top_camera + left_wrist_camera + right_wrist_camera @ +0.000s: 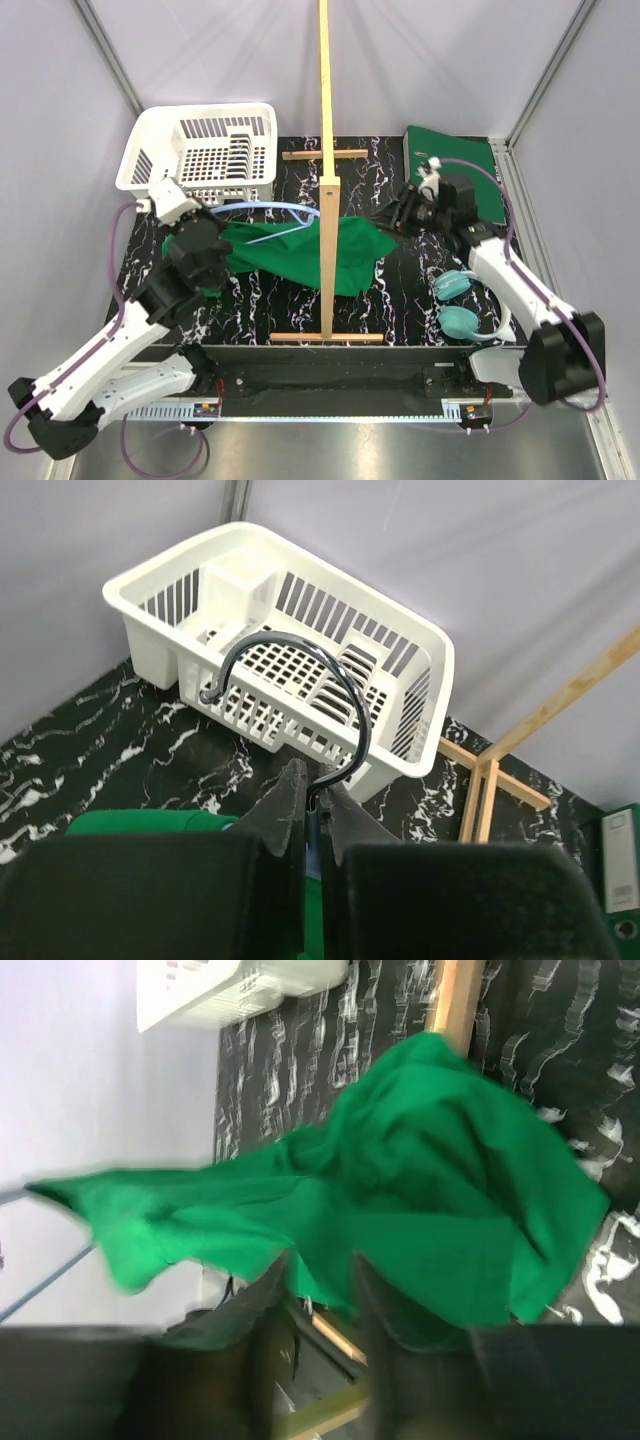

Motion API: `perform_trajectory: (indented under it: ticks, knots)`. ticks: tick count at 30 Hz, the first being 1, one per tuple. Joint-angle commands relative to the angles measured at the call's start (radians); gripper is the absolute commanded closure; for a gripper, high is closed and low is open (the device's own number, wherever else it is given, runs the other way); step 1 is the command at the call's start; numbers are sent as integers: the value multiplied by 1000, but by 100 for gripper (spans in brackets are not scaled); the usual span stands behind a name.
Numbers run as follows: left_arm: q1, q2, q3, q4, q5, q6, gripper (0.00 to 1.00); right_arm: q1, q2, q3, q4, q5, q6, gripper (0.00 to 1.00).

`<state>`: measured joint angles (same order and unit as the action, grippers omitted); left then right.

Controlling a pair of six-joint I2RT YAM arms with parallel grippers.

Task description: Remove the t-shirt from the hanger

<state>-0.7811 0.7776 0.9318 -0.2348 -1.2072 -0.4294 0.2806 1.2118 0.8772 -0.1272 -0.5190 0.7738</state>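
Observation:
The green t-shirt [300, 255] hangs from the raised hanger above the black marbled table, partly behind the wooden stand's post. The light blue hanger [270, 206] pokes out of its left end as a thin arc. My left gripper [205, 245] is shut on the hanger's neck [318, 805]; the metal hook [300, 650] curves up above the fingertips [290, 780]. My right gripper [398, 218] is at the shirt's right end. In the right wrist view, blurred, green fabric [420, 1200] hangs beyond its open fingers [272, 1295], lifted off the table. A thin blue hanger arm [45, 1282] shows at the left there.
A tall wooden stand [326, 150] with crossbars rises mid-table. A white dish basket [200, 150] sits at the back left, close to my left gripper. A green binder [460, 165] lies at the back right. Teal headphones [455, 300] lie at the front right.

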Motion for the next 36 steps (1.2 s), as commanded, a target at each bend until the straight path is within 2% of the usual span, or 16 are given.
perform_trajectory:
  ticks: [1,4,7,12,15,17,24,28,30,33,35,36]
  knots:
    - [11,98,104,127,20,211,100,42,161,242,-256,-229,-272,46]
    - [11,159,142,120,95,264,100,45,138,241,-265,-164,-295,24]
    - [11,193,185,54,170,274,100,45,80,243,-269,-156,-333,17]
    - [11,252,235,-10,296,297,100,48,26,264,-264,-164,-387,14]
    - [11,290,280,-64,345,302,100,72,8,302,-261,-240,-438,13]
    - [11,301,292,-81,368,294,100,123,8,341,-268,-277,-473,13]
    - [11,342,320,-130,472,291,100,255,29,420,-261,-262,-527,13]
    - [11,339,328,-147,511,274,100,310,84,436,-261,-294,-538,18]
    - [11,335,328,-150,520,271,100,348,116,440,-262,-305,-548,28]
    - [11,331,325,-153,537,279,100,402,138,448,-259,-282,-568,34]
    - [11,331,326,-156,549,276,100,420,155,453,-261,-244,-570,43]
    - [11,330,328,-155,554,274,100,430,161,454,-261,-237,-568,53]
